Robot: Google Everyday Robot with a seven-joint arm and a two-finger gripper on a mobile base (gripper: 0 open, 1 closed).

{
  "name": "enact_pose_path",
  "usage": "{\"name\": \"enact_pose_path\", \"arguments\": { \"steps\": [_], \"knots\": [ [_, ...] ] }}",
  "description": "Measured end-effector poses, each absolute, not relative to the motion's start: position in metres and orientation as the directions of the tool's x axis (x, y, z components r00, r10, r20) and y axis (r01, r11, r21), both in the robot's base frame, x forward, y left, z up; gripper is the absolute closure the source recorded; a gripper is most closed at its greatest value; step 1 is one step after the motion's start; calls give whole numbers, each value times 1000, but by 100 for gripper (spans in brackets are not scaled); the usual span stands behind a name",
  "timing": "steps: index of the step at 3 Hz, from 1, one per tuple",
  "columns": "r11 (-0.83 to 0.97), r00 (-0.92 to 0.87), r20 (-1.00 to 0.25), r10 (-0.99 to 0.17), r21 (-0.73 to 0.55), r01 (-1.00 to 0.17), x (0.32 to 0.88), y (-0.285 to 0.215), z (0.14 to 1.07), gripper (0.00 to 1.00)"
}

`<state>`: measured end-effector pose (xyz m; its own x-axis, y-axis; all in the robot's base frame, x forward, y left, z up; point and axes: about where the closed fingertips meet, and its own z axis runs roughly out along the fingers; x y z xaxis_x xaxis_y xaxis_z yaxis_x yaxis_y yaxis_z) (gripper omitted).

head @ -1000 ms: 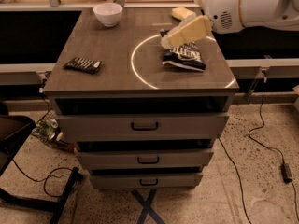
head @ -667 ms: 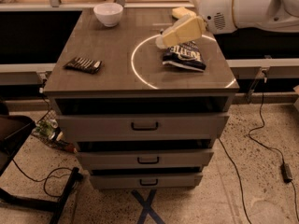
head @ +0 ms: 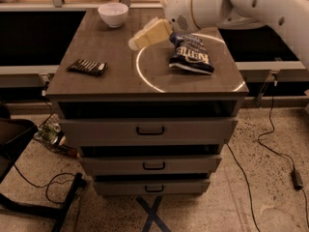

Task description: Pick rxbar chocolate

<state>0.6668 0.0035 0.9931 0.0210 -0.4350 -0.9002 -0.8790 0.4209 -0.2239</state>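
Gripper (head: 135, 42) hangs over the middle of the cabinet top (head: 116, 79), just left of the dark blue chip bag (head: 191, 55). I cannot tell whether it is wide or narrow. Rxbar chocolate (head: 87, 67) lies flat near the left edge, well apart from it. White bowl (head: 113, 14) sits at the back.

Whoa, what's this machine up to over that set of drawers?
A white robot arm reaches over a drawer cabinet. Its claw hovers above the middle of the top. The rxbar chocolate, a small black bar, lies untouched at the picture's left side, apart from the claw. A blue chip bag lies on the right side of the top, and a white bowl sits at the back.
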Motion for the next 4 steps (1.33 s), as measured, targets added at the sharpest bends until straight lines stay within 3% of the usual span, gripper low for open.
{"name": "enact_pose_path", "arguments": {
  "steps": [4],
  "knots": [
    [306,22,-939,-344,-134,-943,705,125,910,0]
  ]
}}
